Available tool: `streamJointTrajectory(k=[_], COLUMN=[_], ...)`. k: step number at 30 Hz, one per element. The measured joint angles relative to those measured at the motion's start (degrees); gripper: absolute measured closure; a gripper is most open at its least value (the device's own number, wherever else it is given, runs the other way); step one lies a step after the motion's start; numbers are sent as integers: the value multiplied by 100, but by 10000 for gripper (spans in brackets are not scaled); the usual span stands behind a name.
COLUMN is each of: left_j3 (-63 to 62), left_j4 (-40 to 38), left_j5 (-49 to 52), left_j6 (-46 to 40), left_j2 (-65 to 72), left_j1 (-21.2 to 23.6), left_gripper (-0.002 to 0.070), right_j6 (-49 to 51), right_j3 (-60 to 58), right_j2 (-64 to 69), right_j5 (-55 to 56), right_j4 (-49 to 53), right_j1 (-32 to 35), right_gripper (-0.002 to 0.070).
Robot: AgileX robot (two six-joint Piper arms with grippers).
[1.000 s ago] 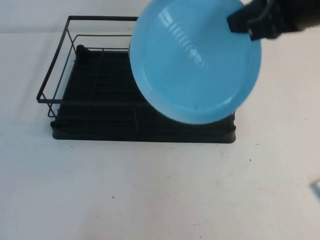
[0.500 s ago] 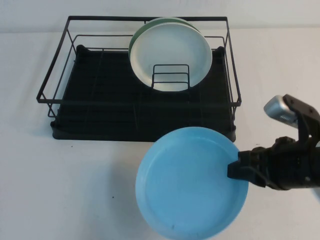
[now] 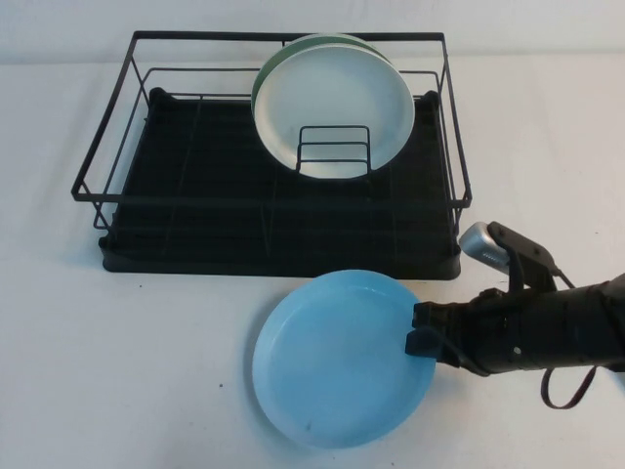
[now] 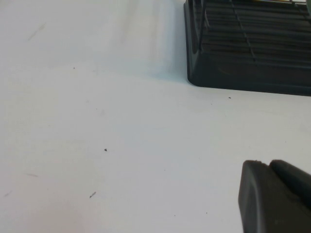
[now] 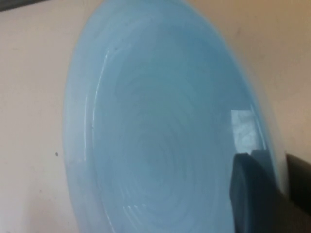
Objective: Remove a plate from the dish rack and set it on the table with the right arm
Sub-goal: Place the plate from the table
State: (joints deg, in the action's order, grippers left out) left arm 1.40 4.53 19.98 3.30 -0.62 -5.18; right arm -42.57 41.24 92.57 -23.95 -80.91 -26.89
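Plate first: in the high view the round light sky-blue plate [image 3: 337, 357] lies low over the white matte table [image 3: 127, 381], at six o'clock from the black wire dish rack [image 3: 278, 230], its three o'clock rim pinched by the right gripper [image 3: 422, 329]. Left wrist view: the left gripper [image 4: 274, 196] hangs parked over the table, fingers unclear. Right wrist view: jaws clamp the rim; the plate looks stiff, glossy, probably slippery, best held by that edge.

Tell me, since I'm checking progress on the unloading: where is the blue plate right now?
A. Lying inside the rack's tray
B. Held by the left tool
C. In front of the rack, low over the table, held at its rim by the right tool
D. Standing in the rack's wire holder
C: the plate lies in front of the rack, over the table, with the right tool clamped on its rim.
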Motion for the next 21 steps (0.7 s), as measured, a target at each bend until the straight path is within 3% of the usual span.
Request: streamJointTrajectory(k=[4,9,11,17,21], left_j3=[0,0,0,0,0], left_j4=[0,0,0,0,0], left_j5=[0,0,0,0,0], left_j6=[0,0,0,0,0], left_j2=[0,0,0,0,0], left_j1=[0,0,0,0,0], left_gripper=[679,679,679,679,679], right_j6=[-824,-1009,-1044,-1080,-1080], right_j3=[33,38,38,38,38], right_j2=[241,369,378,378,200], right_j5=[72,140,232,320,321], right_j4=[-895,-1219,-1219,-1219,-1207], right_j1=[-9,-9,-9,-9,1], right_gripper=[617,594,546,312,281])
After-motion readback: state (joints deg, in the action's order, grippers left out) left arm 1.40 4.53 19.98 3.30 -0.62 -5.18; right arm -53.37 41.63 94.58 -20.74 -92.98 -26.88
